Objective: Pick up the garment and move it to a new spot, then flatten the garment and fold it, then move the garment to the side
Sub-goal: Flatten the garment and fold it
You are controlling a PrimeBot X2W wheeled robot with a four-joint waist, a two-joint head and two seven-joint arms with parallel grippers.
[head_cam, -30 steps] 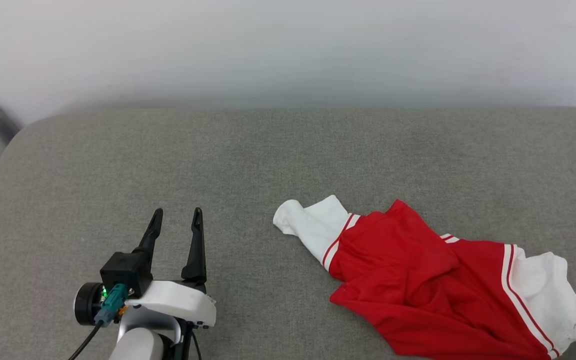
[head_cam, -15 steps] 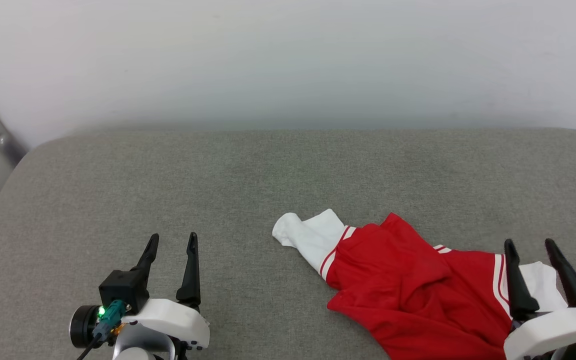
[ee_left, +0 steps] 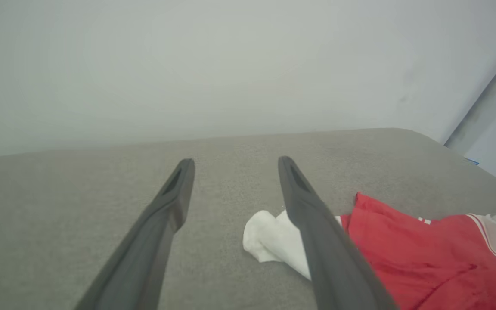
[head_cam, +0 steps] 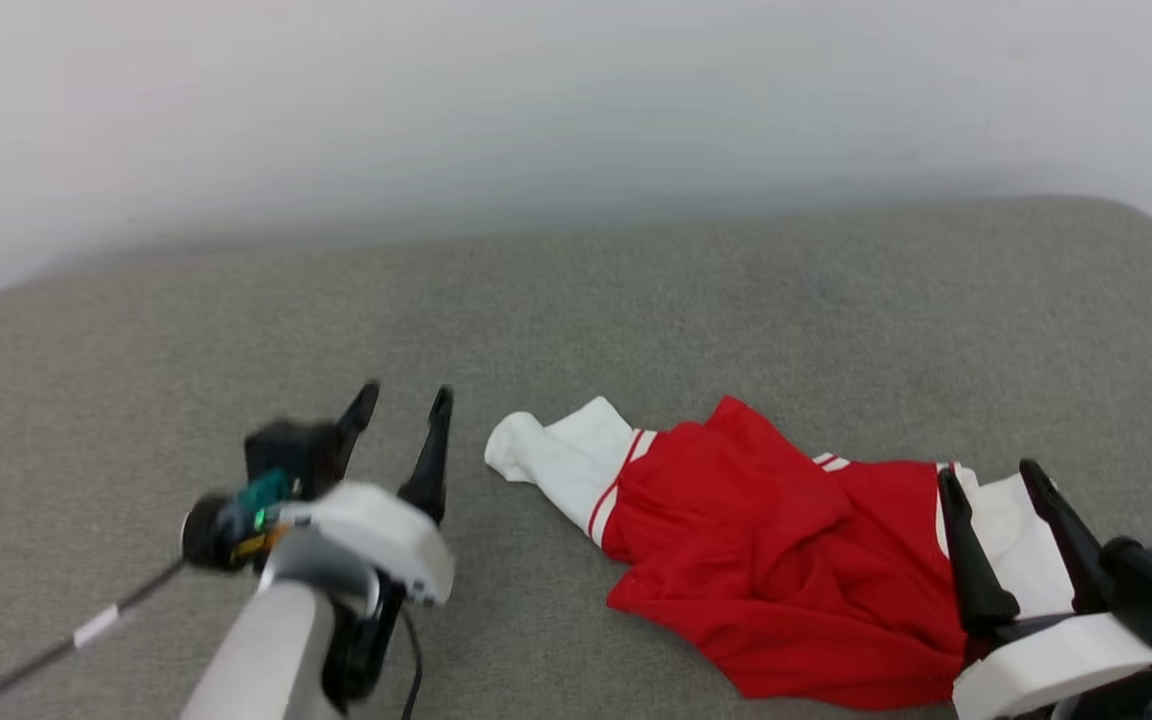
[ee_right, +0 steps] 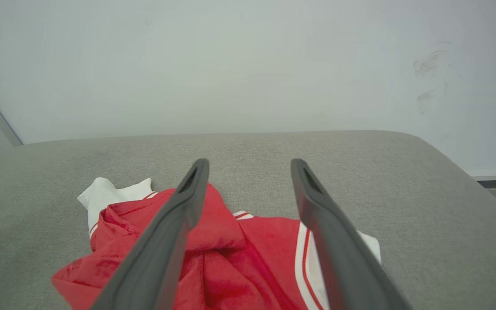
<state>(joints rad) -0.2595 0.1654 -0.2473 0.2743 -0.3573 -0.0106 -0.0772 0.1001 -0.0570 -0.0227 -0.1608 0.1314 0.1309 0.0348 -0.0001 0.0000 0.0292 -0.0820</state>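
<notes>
Garment (head_cam: 756, 560) on padded surface (head_cam: 636, 300), R of centre; wall (head_cam: 536, 100) behind.

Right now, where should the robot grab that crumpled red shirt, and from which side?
The crumpled red jersey T-shirt is probably best held by its white sleeves. Its left sleeve pokes out toward the left gripper, so come from that side; its right sleeve lies below the right gripper, jaws open, so come down from above.

A grey cloth-covered pad (head_cam: 636, 290) with rounded corners bears one crumpled red-and-white shirt (head_cam: 766, 560), lying just right of the left gripper (head_cam: 407, 392) and partly under the right gripper (head_cam: 988, 470).
</notes>
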